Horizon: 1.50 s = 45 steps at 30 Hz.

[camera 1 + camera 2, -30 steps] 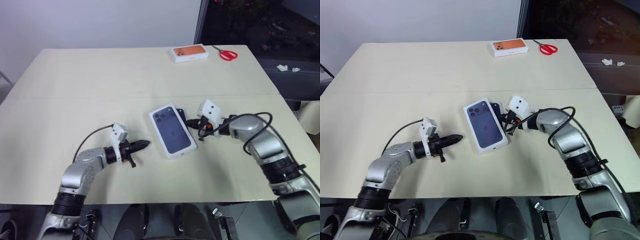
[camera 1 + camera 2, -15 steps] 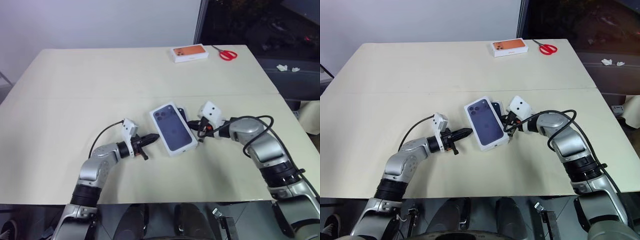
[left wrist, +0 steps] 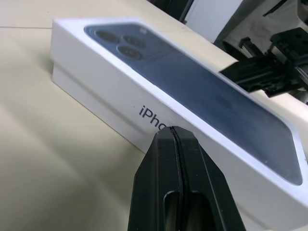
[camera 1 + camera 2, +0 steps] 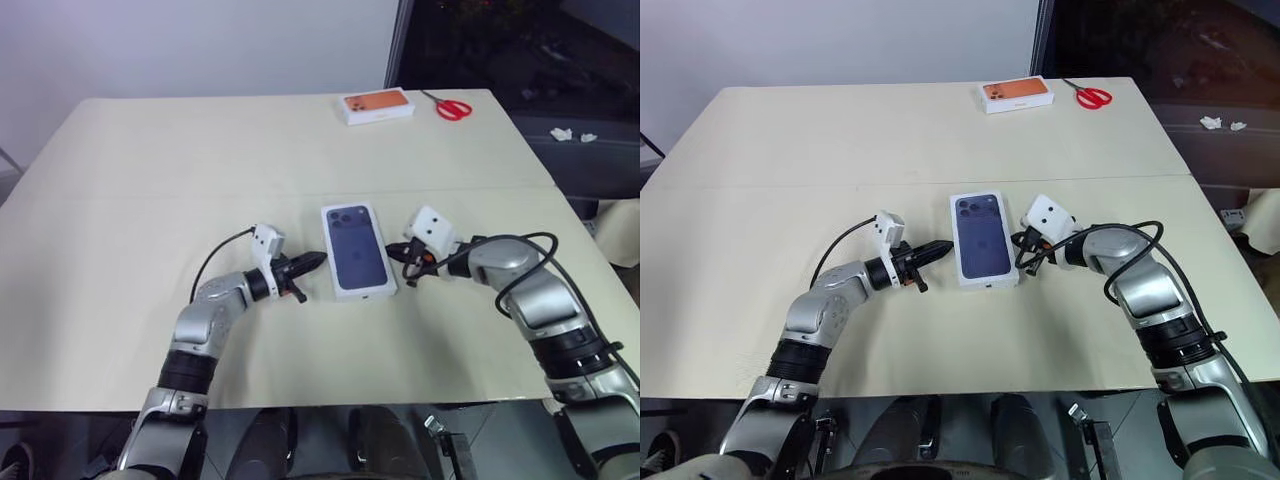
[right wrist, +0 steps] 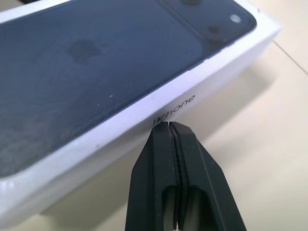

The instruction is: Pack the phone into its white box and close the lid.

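Observation:
The lid (image 4: 358,248), white with a dark blue phone picture on top, lies flat at the table's middle, squared over the white box. A thin strip of the white box (image 3: 77,91) shows beneath the lid. The phone is hidden. My left gripper (image 4: 320,260) is shut, its tip against the lid's left long side. In the left wrist view the left gripper (image 3: 172,131) meets the printed side wall. My right gripper (image 4: 394,250) is shut too, its tip at the lid's right long side. The right gripper (image 5: 168,125) touches that wall near the lettering.
An orange-topped box (image 4: 377,105) and red scissors (image 4: 450,106) lie at the table's far edge. A seam (image 4: 150,193) runs across the table behind the lid. The table's right edge is close to my right arm.
The lid turned from slanted to straight, and the dark corner that stuck out at its far right no longer shows. My left gripper moved right to the lid's side; my right gripper stayed about where it was.

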Motion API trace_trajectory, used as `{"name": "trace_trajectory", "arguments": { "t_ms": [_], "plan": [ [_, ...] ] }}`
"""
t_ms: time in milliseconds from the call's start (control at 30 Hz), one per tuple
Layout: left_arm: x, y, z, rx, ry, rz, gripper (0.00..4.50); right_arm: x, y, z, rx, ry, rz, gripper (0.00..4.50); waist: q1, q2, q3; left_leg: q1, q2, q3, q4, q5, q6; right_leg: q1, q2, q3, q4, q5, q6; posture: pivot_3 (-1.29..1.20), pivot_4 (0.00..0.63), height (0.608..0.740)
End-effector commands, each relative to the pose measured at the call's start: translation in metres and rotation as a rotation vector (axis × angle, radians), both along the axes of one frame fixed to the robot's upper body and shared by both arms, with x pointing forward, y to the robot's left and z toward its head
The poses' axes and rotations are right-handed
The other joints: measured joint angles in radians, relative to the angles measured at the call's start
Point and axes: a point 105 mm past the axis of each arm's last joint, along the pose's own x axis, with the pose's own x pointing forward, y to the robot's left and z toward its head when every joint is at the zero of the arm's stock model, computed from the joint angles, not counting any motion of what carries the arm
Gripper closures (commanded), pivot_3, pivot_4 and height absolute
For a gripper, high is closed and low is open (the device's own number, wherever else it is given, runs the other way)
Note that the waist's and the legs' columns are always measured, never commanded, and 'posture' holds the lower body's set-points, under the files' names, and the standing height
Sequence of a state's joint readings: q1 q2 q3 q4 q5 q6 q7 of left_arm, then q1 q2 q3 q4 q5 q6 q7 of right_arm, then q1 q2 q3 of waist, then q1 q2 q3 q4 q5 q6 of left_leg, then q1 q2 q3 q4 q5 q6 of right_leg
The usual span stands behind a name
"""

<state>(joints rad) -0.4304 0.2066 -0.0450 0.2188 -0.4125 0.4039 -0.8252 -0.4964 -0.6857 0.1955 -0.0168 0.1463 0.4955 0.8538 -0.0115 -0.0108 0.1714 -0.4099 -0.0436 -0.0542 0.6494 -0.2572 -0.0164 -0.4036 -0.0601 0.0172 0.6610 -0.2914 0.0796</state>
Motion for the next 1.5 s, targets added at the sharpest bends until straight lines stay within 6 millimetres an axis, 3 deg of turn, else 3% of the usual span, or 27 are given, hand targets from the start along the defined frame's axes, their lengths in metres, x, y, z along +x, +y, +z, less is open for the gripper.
{"name": "trace_trajectory", "arguments": {
  "t_ms": [33, 233, 433, 500, 633, 767, 933, 1033, 1200, 1333, 1467, 1500],
  "plan": [
    [0.001, -0.005, 0.011, -0.007, -0.056, -0.032, 4.5, 0.004, 0.0, 0.016, 0.024, -0.061, 0.001, 4.47, 0.001, 0.0, 0.0, 0.0, 0.0, 0.0, 0.0, 0.0, 0.0, 0.0, 0.0, 0.0, 0.0, 0.0, 0.0, 0.0, 0.15, 0.74],
    [-0.003, -0.008, 0.01, -0.011, -0.055, -0.04, 4.5, 0.002, -0.001, 0.014, 0.016, -0.056, 0.004, 4.47, 0.001, 0.0, 0.0, 0.0, 0.0, 0.0, 0.0, 0.0, 0.0, 0.0, 0.0, 0.0, 0.0, 0.0, 0.0, 0.0, 0.15, 0.74],
    [-0.005, 0.009, 0.015, 0.0, -0.072, -0.005, 4.5, -0.001, -0.01, 0.014, -0.036, -0.06, 0.023, 4.47, 0.001, 0.0, 0.0, 0.0, 0.0, 0.0, 0.0, 0.0, 0.0, 0.0, 0.0, 0.0, 0.0, 0.0, 0.0, 0.0, 0.15, 0.74],
    [-0.001, 0.018, 0.024, -0.017, -0.083, 0.022, 4.5, 0.005, -0.016, 0.022, -0.033, -0.088, 0.004, 4.47, 0.0, 0.0, 0.0, 0.0, 0.0, 0.0, 0.0, 0.0, 0.0, 0.0, 0.0, 0.0, 0.0, 0.0, 0.0, 0.0, 0.15, 0.74],
    [0.008, 0.014, 0.056, -0.11, -0.121, 0.026, 4.5, 0.019, -0.01, 0.056, 0.202, -0.133, -0.025, 4.47, 0.0, -0.001, 0.0, 0.0, 0.0, 0.0, 0.001, 0.0, 0.0, 0.0, 0.0, 0.0, 0.001, 0.0, 0.0, 0.0, 0.15, 0.74],
    [0.014, -0.01, 0.073, -0.219, -0.097, -0.007, 4.5, 0.016, 0.003, 0.047, 0.241, -0.099, 0.01, 4.47, 0.005, -0.002, 0.0, 0.0, 0.0, 0.0, 0.001, 0.0, -0.001, 0.001, 0.0, -0.001, 0.0, 0.0, 0.0, 0.0, 0.15, 0.74],
    [0.01, -0.039, 0.044, -0.073, -0.088, -0.079, 4.5, 0.009, 0.003, 0.008, 0.076, -0.061, 0.03, 4.47, 0.003, -0.001, 0.0, 0.0, -0.002, 0.0, 0.002, 0.0, 0.0, 0.002, -0.001, 0.0, 0.0, 0.0, 0.0, 0.0, 0.15, 0.74],
    [0.006, -0.038, 0.027, -0.045, -0.037, -0.103, 4.5, -0.004, 0.003, -0.013, -0.014, -0.034, 0.079, 4.47, -0.003, -0.001, 0.0, 0.0, -0.001, 0.0, 0.002, 0.0, 0.0, 0.001, 0.0, 0.0, 0.001, 0.0, 0.0, 0.0, 0.15, 0.74],
    [-0.013, -0.02, -0.011, 0.118, 0.018, -0.176, 4.5, -0.038, 0.005, -0.022, 0.029, 0.078, 0.197, 4.47, -0.004, -0.001, -0.001, 0.003, 0.002, 0.0, 0.001, 0.0, -0.001, 0.003, 0.003, 0.001, 0.001, 0.0, 0.0, 0.0, 0.15, 0.74],
    [-0.011, -0.004, -0.005, 0.1, 0.011, -0.146, 4.5, -0.035, 0.001, -0.014, 0.061, 0.078, 0.183, 4.47, -0.001, -0.001, -0.001, 0.014, 0.002, 0.0, -0.001, 0.0, 0.0, 0.015, 0.003, 0.001, -0.003, 0.0, 0.0, 0.0, 0.15, 0.74],
    [-0.004, 0.01, 0.004, 0.094, -0.01, -0.087, 4.5, -0.034, 0.005, -0.005, 0.124, 0.092, 0.193, 4.47, 0.0, -0.001, -0.001, 0.015, 0.002, -0.001, -0.002, -0.001, 0.001, 0.016, 0.002, 0.0, -0.005, 0.0, 0.0, 0.0, 0.15, 0.74],
    [-0.002, 0.019, 0.012, 0.075, -0.017, -0.063, 4.25, -0.028, 0.006, 0.006, 0.193, 0.083, 0.171, 4.24, -0.001, -0.002, -0.001, 0.014, 0.002, -0.001, -0.002, -0.001, 0.0, 0.016, 0.002, 0.0, -0.005, 0.0, 0.0, 0.0, 0.15, 0.74]
  ]
}}
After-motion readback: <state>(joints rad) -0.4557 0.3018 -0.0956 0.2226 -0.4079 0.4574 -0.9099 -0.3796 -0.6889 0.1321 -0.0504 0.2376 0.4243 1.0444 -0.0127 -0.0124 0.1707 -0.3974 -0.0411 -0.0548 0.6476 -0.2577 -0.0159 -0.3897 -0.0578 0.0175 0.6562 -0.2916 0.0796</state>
